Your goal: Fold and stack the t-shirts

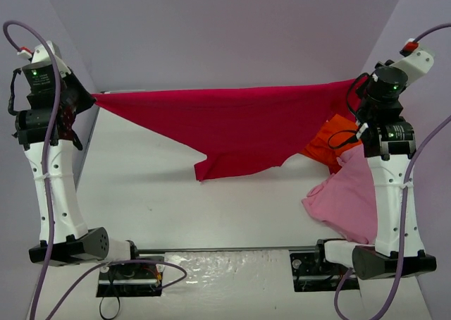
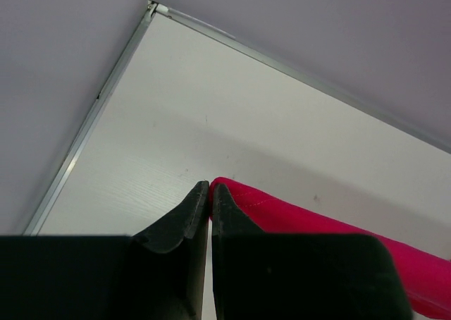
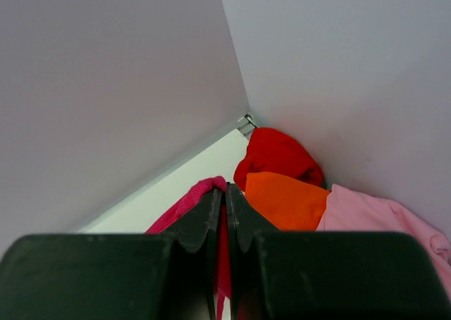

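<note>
Matt cloth shirt [image 1: 232, 122], smooth table [image 1: 155, 207]

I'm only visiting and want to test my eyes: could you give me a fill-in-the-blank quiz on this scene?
The crimson shirt is held up by ____ arms, jaws shut on it.
The pink shirt lies beside the ____ arm.
The shirt between the pink shirt and the bright red shirt is ____.
Missing words: two; right; orange.
</note>
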Controlling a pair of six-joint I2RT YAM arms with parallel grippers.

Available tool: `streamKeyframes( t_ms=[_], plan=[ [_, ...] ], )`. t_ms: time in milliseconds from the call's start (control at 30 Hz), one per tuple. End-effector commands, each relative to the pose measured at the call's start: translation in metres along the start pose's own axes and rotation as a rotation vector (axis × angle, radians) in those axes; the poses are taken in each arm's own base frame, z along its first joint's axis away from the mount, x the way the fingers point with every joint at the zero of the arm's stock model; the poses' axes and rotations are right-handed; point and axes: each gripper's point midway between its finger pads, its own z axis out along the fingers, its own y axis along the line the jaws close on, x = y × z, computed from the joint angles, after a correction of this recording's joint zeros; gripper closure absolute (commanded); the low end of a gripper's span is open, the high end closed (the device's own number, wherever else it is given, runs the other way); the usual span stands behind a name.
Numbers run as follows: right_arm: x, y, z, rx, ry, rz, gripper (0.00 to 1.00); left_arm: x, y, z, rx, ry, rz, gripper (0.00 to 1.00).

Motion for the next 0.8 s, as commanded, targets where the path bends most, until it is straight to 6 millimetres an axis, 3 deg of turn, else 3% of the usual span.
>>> streamKeyframes(
  t_ms=[0, 133, 300, 533, 633, 700, 767],
  plan=[
    [-0.085, -0.011, -0.036, -0.028, -0.235, 0.162, 1.0, -0.051, 0.007, -0.041, -0.027, -0.194, 0.0, 1.0],
    [-0.11, -0.01, -0.056, -0.082, -0.302, 0.212, 1.0, -0.062, 0.007, -0.055, -0.025, -0.235, -0.009, 1.0],
    [-0.137, 0.001, -0.09, -0.226, -0.351, 0.25, 1.0, -0.073, -0.001, -0.094, 0.023, -0.321, -0.01, 1.0],
    [-0.175, -0.008, -0.159, -0.376, -0.462, 0.28, 1.0, -0.085, -0.015, -0.183, 0.131, -0.516, -0.02, 1.0],
    [-0.186, -0.015, -0.183, -0.408, -0.5, 0.289, 1.0, -0.087, -0.019, -0.211, 0.159, -0.554, -0.022, 1.0],
    [-0.19, -0.022, -0.191, -0.397, -0.518, 0.295, 1.0, -0.09, -0.021, -0.227, 0.177, -0.586, -0.022, 1.0],
    [-0.187, -0.02, -0.182, -0.378, -0.501, 0.278, 1.0, -0.091, -0.021, -0.229, 0.174, -0.594, -0.027, 1.0]
  ],
)
